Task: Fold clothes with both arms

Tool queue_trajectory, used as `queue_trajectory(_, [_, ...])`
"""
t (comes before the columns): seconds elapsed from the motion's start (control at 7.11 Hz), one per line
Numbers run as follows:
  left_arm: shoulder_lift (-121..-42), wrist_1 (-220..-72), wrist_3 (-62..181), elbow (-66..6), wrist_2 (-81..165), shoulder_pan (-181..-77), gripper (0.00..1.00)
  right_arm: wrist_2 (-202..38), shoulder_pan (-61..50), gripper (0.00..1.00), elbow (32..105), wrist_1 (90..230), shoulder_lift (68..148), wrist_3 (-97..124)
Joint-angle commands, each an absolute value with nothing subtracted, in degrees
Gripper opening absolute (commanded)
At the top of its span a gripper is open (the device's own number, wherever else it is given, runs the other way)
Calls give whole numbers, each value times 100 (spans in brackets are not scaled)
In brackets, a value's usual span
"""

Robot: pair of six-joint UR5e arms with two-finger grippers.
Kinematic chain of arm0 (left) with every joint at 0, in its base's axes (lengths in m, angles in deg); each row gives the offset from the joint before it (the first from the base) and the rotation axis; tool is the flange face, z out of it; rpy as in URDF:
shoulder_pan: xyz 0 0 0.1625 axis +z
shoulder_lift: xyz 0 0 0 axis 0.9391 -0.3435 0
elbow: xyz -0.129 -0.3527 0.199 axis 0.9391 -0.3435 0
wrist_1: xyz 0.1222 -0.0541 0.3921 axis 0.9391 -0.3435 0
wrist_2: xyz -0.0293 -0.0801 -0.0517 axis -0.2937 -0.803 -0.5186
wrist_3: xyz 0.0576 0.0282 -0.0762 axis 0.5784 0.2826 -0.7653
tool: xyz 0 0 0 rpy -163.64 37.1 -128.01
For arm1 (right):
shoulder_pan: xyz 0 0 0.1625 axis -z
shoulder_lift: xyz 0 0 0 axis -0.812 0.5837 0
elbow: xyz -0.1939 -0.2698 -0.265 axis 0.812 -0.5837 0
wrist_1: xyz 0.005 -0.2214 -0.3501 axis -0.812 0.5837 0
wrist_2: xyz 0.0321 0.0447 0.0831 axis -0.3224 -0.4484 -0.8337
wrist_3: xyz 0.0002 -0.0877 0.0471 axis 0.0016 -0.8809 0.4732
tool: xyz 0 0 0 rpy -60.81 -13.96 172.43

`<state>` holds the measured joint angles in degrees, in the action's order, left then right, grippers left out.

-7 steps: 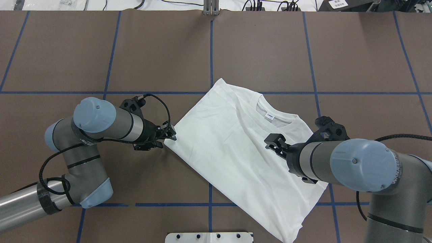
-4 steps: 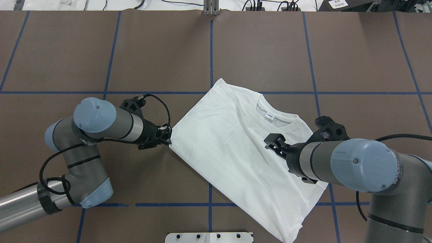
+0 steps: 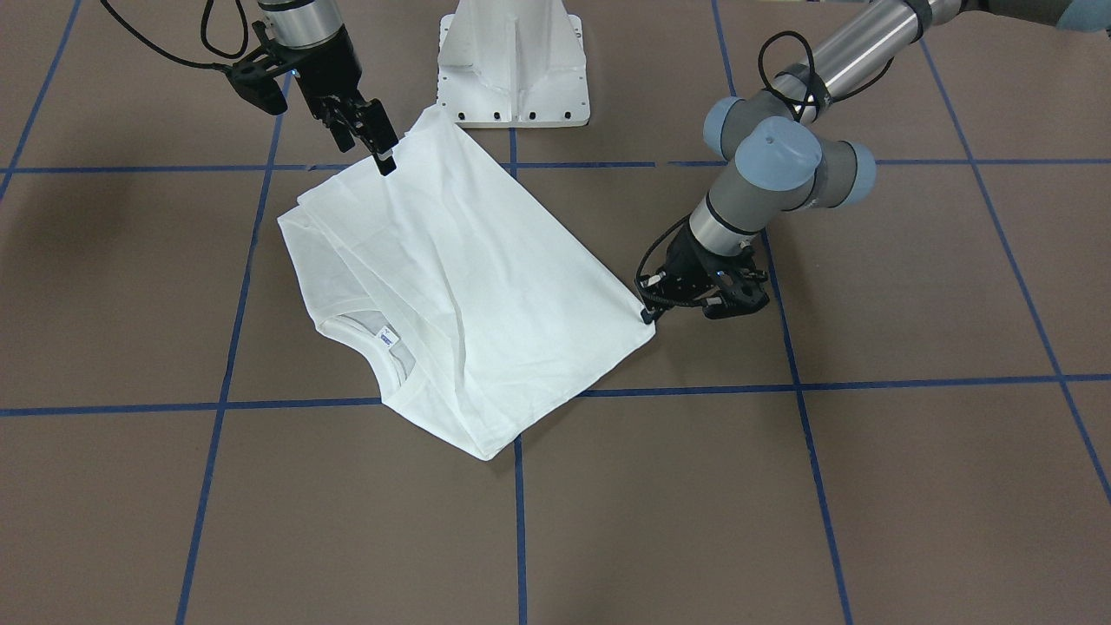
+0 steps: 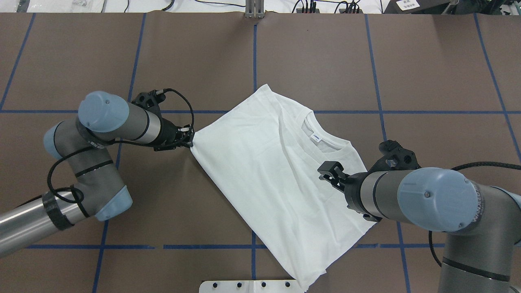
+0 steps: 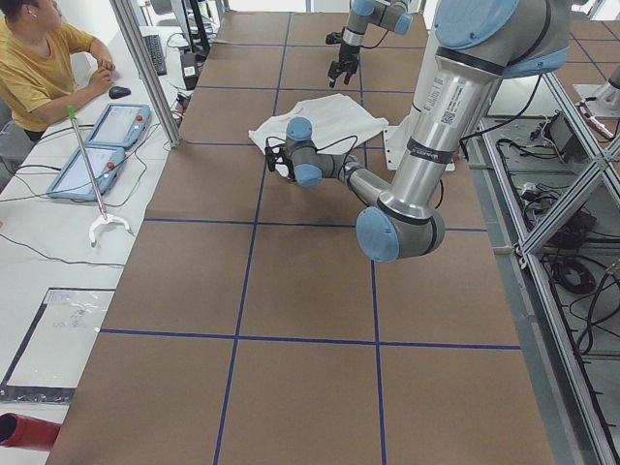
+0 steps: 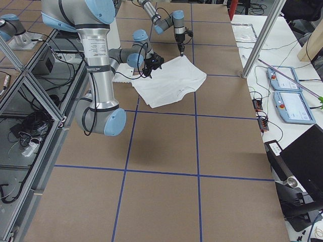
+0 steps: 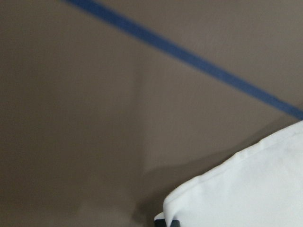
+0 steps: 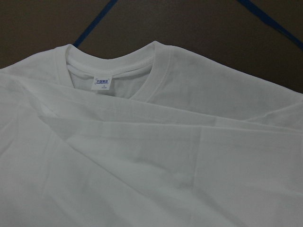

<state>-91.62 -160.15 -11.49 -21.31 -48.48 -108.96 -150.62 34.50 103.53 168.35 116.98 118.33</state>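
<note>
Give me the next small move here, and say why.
Probably keep dragging the shirt's corner away from the robot with the left gripper: the right gripper hangs open above the cloth, while the left gripper pinches the opposite corner, so only one side is held.

T-shirt point(image 4: 264, 171): lies on the table point(image 4: 325, 61) about mid-table, set diagonally. Its nearest corner is just beside the mounting pedestal point(image 3: 512, 61) at the robot's edge.
Neck label point(image 4: 315, 137): inside the collar, on the shirt's far side, toward the robot's right.
Left gripper point(image 4: 189, 140): at the shirt's corner on the robot's left, touching it.
Right gripper point(image 4: 325, 171): over the shirt near its right-hand edge, on the robot's side of the collar.
Person point(image 5: 39, 58): beyond the table's far side, well apart from the shirt.
</note>
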Motion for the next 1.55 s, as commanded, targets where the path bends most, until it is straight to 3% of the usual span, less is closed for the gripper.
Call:
queue_trajectory(0.0, [-10569,-16719,-835,-276,-4785,-11471,0,-15038,3443,100,10334,16836,11627,11833])
queue_trajectory(0.28, [-11746,-16943,-791,1149,-4357,-11605,0,-15029,3416,100,10334,16836,11618,11841])
queue_trajectory(0.42, [-11910,-17239,-730,1540,-4302,-11605,0,-15011,3425,100,10334,16827,11609,11841])
queue_trajectory(0.56, [-11937,-17442,-695,1735,-4275,-11605,7,-15003,3434,100,10334,16818,11601,11841])
queue_trajectory(0.7, [-11912,-17514,-703,1746,-4301,-11605,70,-14976,3469,100,10299,16809,11600,11841])
queue_trajectory(0.84, [-11903,-17515,-755,1607,-4397,-11640,72,-14967,3521,100,10195,16801,11522,11833])
queue_trajectory(1.27, [-10711,-17427,-747,-70,-5064,-11798,72,-14038,4154,100,9152,16809,10936,11903])
queue_trajectory(1.41, [-10664,-17427,-756,-117,-5092,-11798,72,-14010,4294,100,8904,16774,10915,11955])
